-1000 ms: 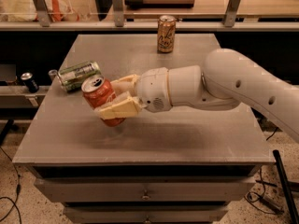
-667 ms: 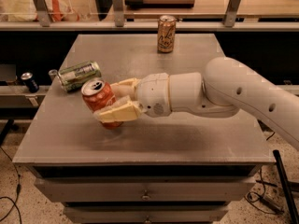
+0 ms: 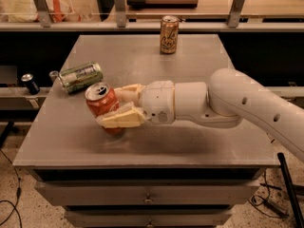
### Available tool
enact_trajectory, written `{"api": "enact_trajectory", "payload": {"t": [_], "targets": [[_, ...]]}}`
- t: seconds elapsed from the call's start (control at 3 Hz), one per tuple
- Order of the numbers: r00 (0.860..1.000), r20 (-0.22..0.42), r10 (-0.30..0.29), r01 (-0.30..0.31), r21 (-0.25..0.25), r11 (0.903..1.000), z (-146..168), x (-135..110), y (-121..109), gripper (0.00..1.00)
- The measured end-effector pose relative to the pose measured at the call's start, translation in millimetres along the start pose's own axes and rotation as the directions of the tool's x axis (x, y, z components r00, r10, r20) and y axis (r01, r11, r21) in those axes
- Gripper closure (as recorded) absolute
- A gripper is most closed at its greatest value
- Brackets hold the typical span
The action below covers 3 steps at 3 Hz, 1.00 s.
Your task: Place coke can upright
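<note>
a green can lies on its side at the left of the grey tabletop, and a tan-gold can stands upright near the far edge (contents of neither can be seen). the white arm stretches low across from the right. its hand is clamped on the coke can, one finger on either side. the coke can is tilted, silver top leaning up and left, just beside the green can.

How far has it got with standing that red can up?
Done: the gripper has hold of the coke can. In hand: the can is tilted, top towards the camera, base near the table. Left: set it upright and let go.
</note>
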<state>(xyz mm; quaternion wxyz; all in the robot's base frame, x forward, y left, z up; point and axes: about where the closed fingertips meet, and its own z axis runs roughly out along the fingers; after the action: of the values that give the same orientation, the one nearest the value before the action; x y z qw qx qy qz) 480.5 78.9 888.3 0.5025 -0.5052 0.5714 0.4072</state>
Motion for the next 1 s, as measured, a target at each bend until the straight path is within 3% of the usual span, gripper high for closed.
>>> {"api": "enact_trajectory", "payload": {"t": [0.33,1.0], "targets": [[1.000,0.018,0.009,-0.009,0.000,1.0000,1.0,5.9,-1.4,1.00],[0.998,0.054,0.026,-0.026,0.002,0.9997,-0.8,12.0,-4.0,0.58]]}}
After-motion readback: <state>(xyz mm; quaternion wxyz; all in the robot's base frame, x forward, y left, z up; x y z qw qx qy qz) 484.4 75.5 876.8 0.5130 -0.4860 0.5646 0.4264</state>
